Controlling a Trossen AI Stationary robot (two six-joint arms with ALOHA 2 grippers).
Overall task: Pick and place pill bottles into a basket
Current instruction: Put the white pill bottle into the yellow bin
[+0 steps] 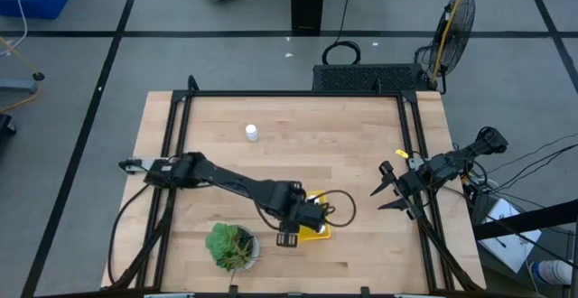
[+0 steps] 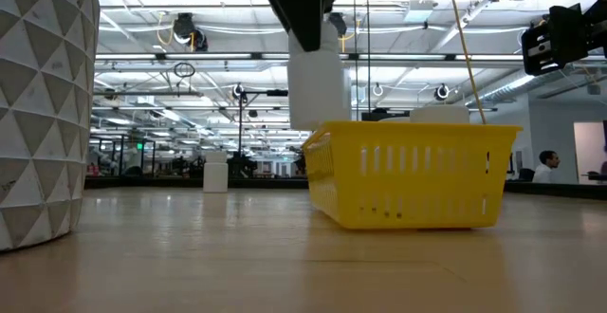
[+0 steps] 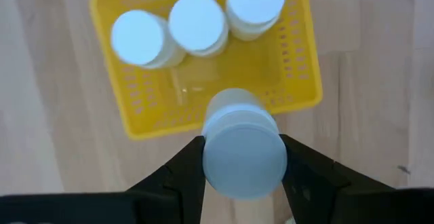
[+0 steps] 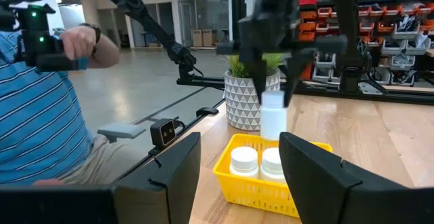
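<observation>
My left gripper (image 3: 242, 142) is shut on a white pill bottle (image 3: 244, 157) and holds it over the yellow basket (image 3: 135, 108), which stands on the table near the front edge (image 1: 321, 230). Three more bottles (image 3: 196, 22) stand upright inside the basket. One bottle (image 1: 252, 133) stands alone on the table toward the far side. My right gripper (image 1: 377, 199) is open and empty at the table's right edge, off the tabletop. My left gripper pinches the bottle's upper part (image 4: 272, 102) between its two fingers (image 4: 261, 81), one on each side. The fingers come from above, pointing down. The bottle hangs upright below them (image 2: 318, 90), clear of the table, its lower end about level with the basket's rim (image 2: 327, 131).
A green plant in a white patterned pot (image 1: 230, 246) stands left of the basket near the front edge. A dark frame rail (image 1: 289, 93) runs round the table. A person in a blue striped shirt (image 4: 37, 115) sits beyond the table's front edge.
</observation>
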